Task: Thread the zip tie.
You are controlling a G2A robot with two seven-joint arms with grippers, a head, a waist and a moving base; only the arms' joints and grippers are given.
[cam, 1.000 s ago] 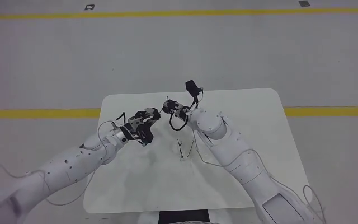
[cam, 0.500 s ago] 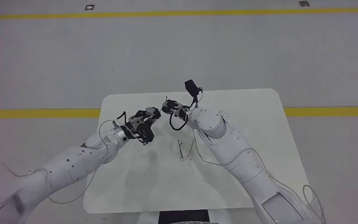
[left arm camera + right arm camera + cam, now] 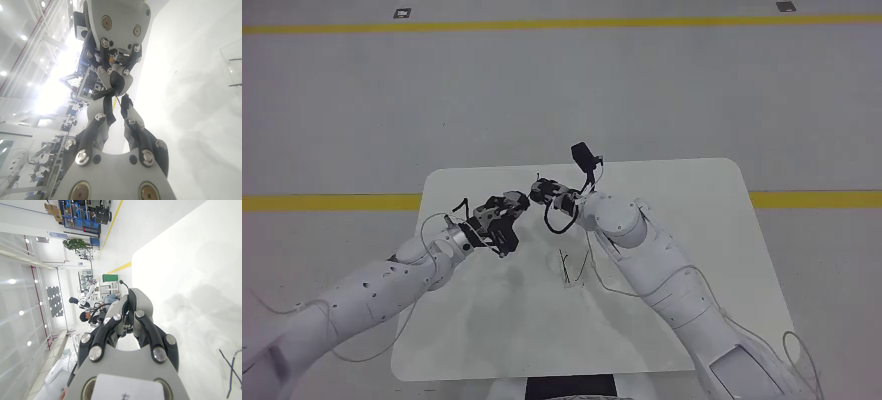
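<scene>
Right gripper (image 3: 130,298): clamped on zip tie (image 3: 101,94).
Left gripper (image 3: 117,99): jaws narrowly apart, tips at the tie.
Loose ties (image 3: 572,268): flat on table (image 3: 692,300).

Top cam: high overhead, looks down on whole table (image 3: 692,300). Left wrist cam: close behind left gripper (image 3: 116,106), facing right gripper (image 3: 115,90) head-on, room sideways. Right wrist cam: close behind its own, same roll. All share table middle.
</scene>
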